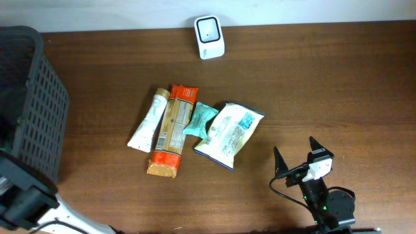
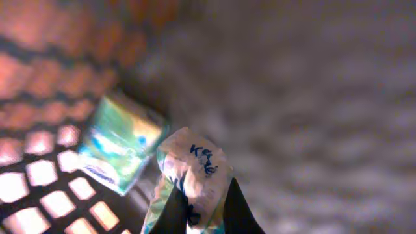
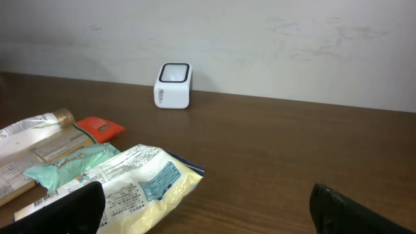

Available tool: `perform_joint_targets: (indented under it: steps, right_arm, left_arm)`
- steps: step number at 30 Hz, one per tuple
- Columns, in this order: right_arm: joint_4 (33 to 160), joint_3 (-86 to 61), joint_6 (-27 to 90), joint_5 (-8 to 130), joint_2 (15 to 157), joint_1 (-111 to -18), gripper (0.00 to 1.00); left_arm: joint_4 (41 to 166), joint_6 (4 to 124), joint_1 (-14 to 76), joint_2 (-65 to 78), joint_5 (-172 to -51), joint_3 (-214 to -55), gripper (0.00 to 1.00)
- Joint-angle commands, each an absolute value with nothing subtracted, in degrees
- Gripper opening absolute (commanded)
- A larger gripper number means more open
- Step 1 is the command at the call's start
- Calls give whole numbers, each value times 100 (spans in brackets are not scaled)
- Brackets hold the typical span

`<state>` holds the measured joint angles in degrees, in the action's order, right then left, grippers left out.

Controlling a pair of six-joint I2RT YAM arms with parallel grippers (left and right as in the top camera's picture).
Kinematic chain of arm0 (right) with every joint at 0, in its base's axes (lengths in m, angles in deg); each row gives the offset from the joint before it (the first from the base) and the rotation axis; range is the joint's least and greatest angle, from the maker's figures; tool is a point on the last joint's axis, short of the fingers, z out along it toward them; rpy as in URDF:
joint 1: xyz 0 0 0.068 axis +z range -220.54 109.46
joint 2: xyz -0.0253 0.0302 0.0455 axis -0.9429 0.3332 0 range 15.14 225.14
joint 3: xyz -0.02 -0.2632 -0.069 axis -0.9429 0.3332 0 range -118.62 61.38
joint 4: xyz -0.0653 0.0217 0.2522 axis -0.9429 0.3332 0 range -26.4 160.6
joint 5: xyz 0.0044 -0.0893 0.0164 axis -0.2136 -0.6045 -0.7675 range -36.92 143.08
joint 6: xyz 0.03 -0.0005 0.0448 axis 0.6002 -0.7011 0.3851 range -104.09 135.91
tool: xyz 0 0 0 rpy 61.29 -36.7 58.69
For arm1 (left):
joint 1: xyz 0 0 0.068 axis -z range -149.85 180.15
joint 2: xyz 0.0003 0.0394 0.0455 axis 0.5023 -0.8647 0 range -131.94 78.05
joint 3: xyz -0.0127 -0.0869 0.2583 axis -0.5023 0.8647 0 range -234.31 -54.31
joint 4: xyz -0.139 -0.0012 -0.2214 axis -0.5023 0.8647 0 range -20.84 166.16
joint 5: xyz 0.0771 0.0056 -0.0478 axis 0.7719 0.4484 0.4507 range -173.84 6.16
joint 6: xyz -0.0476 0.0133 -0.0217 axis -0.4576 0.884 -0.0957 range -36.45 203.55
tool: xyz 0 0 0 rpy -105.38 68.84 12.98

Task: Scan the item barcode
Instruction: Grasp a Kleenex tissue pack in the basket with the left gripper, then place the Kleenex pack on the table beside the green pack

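While the wooden surface (image 1: 338, 91) is carrying a black basket (image 1: 39, 97) on its left, the left end effector (image 2: 198, 211) is pinching a white packet (image 2: 195, 166) inside it, beside a green packet (image 2: 120, 143). The right end effector (image 1: 294, 144) is hanging wide open, and the white scanner (image 1: 209, 37) is sitting at the far edge.

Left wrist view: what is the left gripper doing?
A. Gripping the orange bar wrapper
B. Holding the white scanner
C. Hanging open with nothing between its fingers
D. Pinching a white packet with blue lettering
D: the left gripper is shut on a white packet with blue lettering. The basket mesh shows beside it, and a second, green-and-blue pack lies nearby.
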<state>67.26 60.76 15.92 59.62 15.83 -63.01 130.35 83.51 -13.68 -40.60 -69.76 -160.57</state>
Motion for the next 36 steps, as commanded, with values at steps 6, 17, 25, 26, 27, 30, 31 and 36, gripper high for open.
perform_joint_targets:
  steps: [6, 17, 25, 26, 27, 30, 31, 36]
  right_arm:
    - [6750, 6107, 1611, 5932, 1555, -6344, 99]
    - [6750, 6107, 1611, 5932, 1555, -6344, 99]
    - [6750, 6107, 1611, 5932, 1555, -6344, 99]
    - [6750, 6107, 1611, 5932, 1555, -6344, 99]
    - [6750, 6107, 1611, 5932, 1555, -6344, 99]
    - [6750, 6107, 1611, 5932, 1555, -6344, 99]
    - [6750, 6107, 1611, 5932, 1555, -6344, 99]
    - [6750, 6107, 1611, 5932, 1555, -6344, 99]
  left_arm:
    - [13236, 8273, 37, -1767, -7253, -17222, 0]
    - [14167, 8122, 2879, -1727, -7616, -16547, 0]
    - [13540, 7988, 3908, -2447, -8082, -15270, 0]
    - [13428, 7988, 3985, -2512, -8241, -15159, 0]
    - [13308, 7988, 4085, -2593, -8392, -15037, 0]
    - [13039, 7969, 4372, -2831, -8475, -14770, 0]
    - [12982, 7969, 4452, -2899, -8477, -14704, 0]
    - [12952, 7971, 4850, -3214, -8475, -14680, 14]
